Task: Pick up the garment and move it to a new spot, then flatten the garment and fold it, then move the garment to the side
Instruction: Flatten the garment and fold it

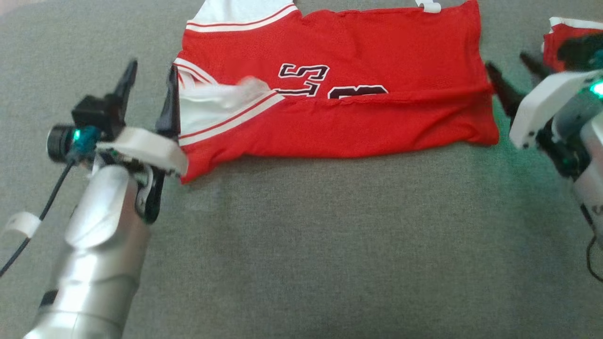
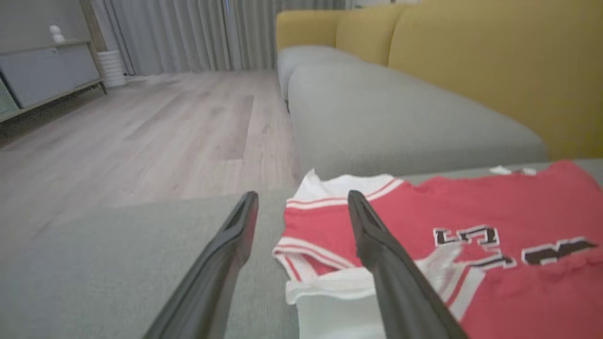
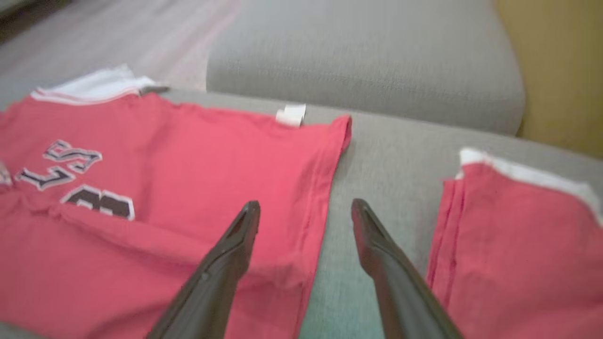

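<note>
My left gripper (image 1: pixel 150 92) stands spread at the white-trimmed armhole end of the red jersey (image 1: pixel 377 56). My right gripper (image 1: pixel 516 77) is spread too, just off the hem end, and neither pinches cloth. The jersey lies folded lengthwise on the grey cushion (image 1: pixel 330 235). I judge two risks. My left inner finger could catch the loose white flap and drag the fold open. A wide right sweep could snag the second red garment (image 1: pixel 560 40) lying just beside it.
</note>
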Available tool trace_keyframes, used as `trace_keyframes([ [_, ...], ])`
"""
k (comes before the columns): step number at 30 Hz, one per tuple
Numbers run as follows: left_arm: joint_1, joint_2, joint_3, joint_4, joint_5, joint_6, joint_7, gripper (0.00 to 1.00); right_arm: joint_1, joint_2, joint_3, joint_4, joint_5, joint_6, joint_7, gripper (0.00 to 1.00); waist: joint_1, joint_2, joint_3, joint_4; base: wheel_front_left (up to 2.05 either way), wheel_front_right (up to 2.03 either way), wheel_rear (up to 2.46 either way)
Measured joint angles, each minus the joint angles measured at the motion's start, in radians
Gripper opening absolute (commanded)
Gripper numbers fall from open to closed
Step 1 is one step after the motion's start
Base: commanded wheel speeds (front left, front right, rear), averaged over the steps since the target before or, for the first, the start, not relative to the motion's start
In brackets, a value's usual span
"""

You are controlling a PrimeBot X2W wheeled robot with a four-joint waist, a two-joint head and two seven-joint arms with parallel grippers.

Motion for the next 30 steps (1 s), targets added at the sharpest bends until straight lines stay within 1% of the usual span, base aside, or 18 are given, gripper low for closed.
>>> trace_keyframes([
  [3, -0.040, -0.030, 0.029, -0.007, -0.022, 0.006, -0.072, 1.00, -0.025, 0.014, -0.035, 0.019, -0.019, 0.000, -0.114, 1.00, -0.0001, 0.0000, -0.010, 0.001, 0.00, 0.00, 0.00],
  [7, -0.040, -0.041, 0.067, -0.077, -0.028, 0.006, -0.097, 1.00, -0.027, 0.051, -0.110, 0.030, -0.038, 0.000, -0.286, 1.00, -0.0002, 0.0000, -0.034, -0.003, 0.00, 0.00, 0.00],
  [9, -0.015, -0.044, 0.099, -0.168, -0.024, 0.005, -0.097, 1.00, -0.025, 0.078, -0.142, 0.026, -0.056, 0.000, -0.349, 1.00, -0.0002, 0.0000, -0.049, -0.008, 0.00, 0.00, 0.00],
  [11, 0.027, -0.050, 0.131, -0.256, -0.008, 0.005, -0.101, 1.00, -0.020, 0.111, -0.196, 0.007, -0.071, 0.000, -0.380, 1.00, -0.0003, 0.0000, -0.064, -0.014, 0.00, 0.00, 0.00],
  [15, 0.159, -0.076, 0.168, -0.358, 0.026, 0.005, -0.101, 1.00, 0.055, 0.179, -0.336, -0.056, -0.152, 0.000, -0.400, 1.00, -0.0003, 0.0000, -0.099, -0.028, 0.00, 0.00, 0.00],
  [20, 0.319, -0.104, 0.188, -0.427, 0.077, 0.006, -0.101, 1.00, 0.263, 0.304, -0.542, -0.223, -0.305, 0.000, -0.401, 1.00, -0.0003, 0.0000, -0.145, -0.042, 0.00, 0.00, 0.00],
  [21, 0.319, -0.104, 0.188, -0.427, 0.077, 0.006, -0.101, 1.00, 0.263, 0.304, -0.542, -0.223, -0.305, 0.000, -0.401, 1.00, -0.0003, 0.0000, -0.145, -0.042, 0.00, 0.00, 0.00],
  [24, 0.392, -0.119, 0.194, -0.448, 0.097, 0.009, -0.101, 1.00, 0.398, 0.382, -0.632, -0.308, -0.421, 0.000, -0.401, 1.00, -0.0004, 0.0000, -0.172, -0.047, 0.00, 0.00, 0.00],
  [25, 0.446, -0.128, 0.198, -0.454, 0.106, 0.015, -0.101, 1.00, 0.482, 0.419, -0.682, -0.352, -0.465, 0.000, -0.401, 1.00, -0.0003, 0.0000, -0.190, -0.051, 0.00, 0.00, 0.00],
  [28, 0.523, -0.132, 0.208, -0.457, 0.111, 0.024, -0.101, 1.00, 0.585, 0.432, -0.717, -0.390, -0.482, 0.000, -0.401, 1.00, -0.0005, 0.0000, -0.214, -0.057, 0.00, 0.00, 0.00],
  [30, 0.559, -0.132, 0.209, -0.461, 0.112, 0.030, -0.101, 1.00, 0.640, 0.432, -0.714, -0.407, -0.469, 0.000, -0.401, 1.00, -0.0005, 0.0000, -0.226, -0.060, 0.00, 0.00, 0.00],
])
